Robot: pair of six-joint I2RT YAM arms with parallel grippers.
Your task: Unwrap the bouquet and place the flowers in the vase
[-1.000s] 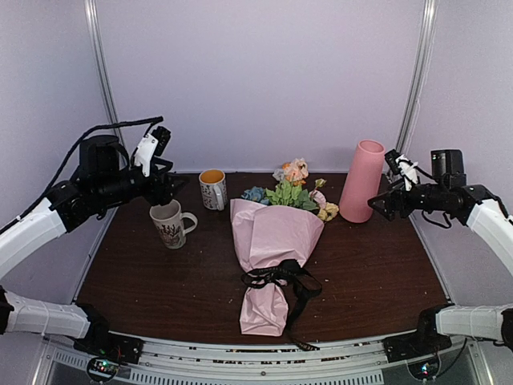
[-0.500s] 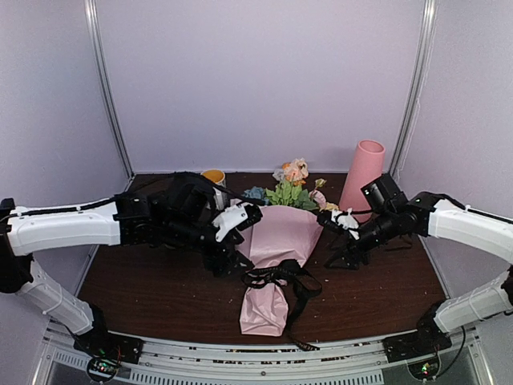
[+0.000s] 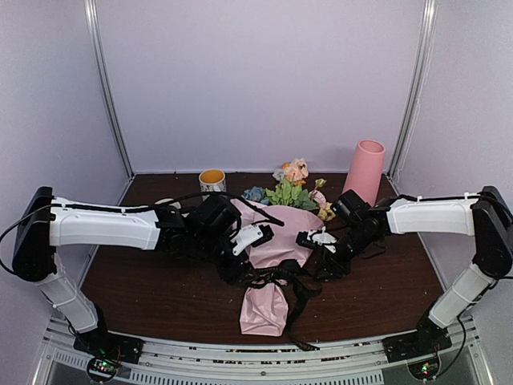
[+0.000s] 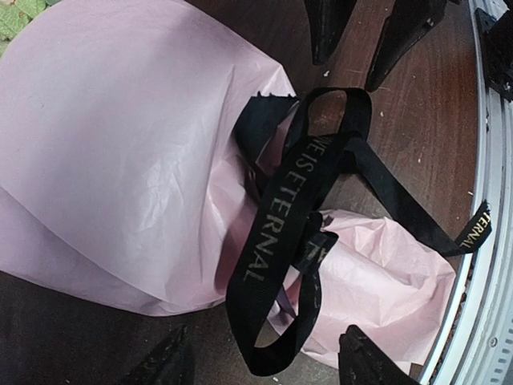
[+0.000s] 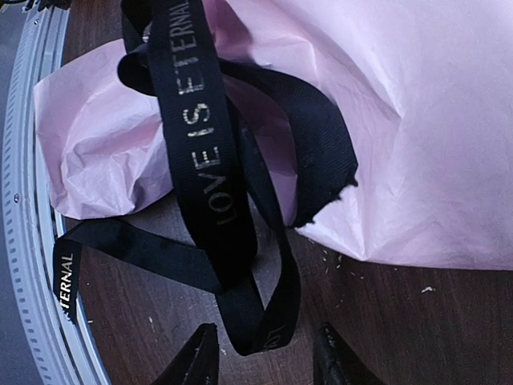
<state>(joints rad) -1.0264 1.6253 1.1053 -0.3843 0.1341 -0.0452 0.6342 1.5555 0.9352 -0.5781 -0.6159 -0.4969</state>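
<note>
Bouquet [image 3: 276, 233] lies tied; I see left gripper [image 4: 264, 367] and right gripper [image 5: 264, 361] both spread, either side of its ribbon [image 4: 276, 233].

You've got bright, even overhead light, only soft shadows on the dark table [image 3: 160, 297]. Wrist cams sharp: ribbon [image 4: 276, 233] lettering reads clearly — pink paper [image 4: 120, 144] slightly washed out in spots.

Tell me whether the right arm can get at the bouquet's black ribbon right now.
Probably yes. The right tool hangs open just over the black ribbon, one loop lying between its fingers, nothing covering it. The left tool close opposite is the only crowding.
</note>
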